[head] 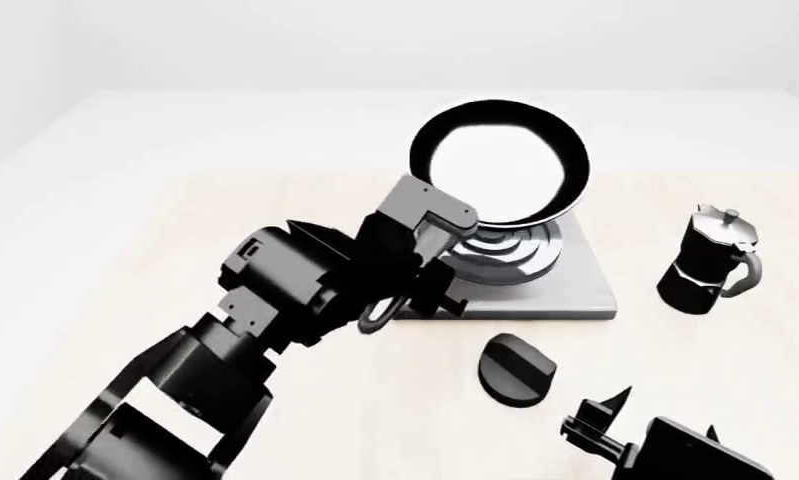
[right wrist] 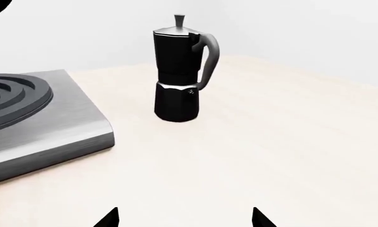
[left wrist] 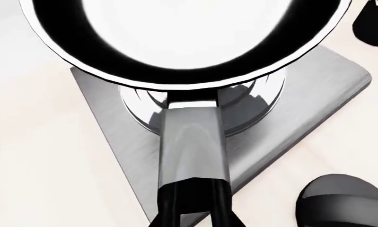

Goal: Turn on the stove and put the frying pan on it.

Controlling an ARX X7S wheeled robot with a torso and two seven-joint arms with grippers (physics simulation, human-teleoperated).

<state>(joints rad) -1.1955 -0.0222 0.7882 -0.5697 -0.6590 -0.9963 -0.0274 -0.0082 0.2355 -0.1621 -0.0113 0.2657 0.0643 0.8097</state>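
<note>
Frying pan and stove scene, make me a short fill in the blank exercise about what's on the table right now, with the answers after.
1. The left gripper holds the frying pan by its ____.
2. The pan hangs above the ring burner of the ____.
3. The moka pot stands upright on the table, on the robot's ____ of the stove.
4. The round black knob lies on the table in front of the stove, ____ from it.

Answers: handle; stove; right; apart
</note>
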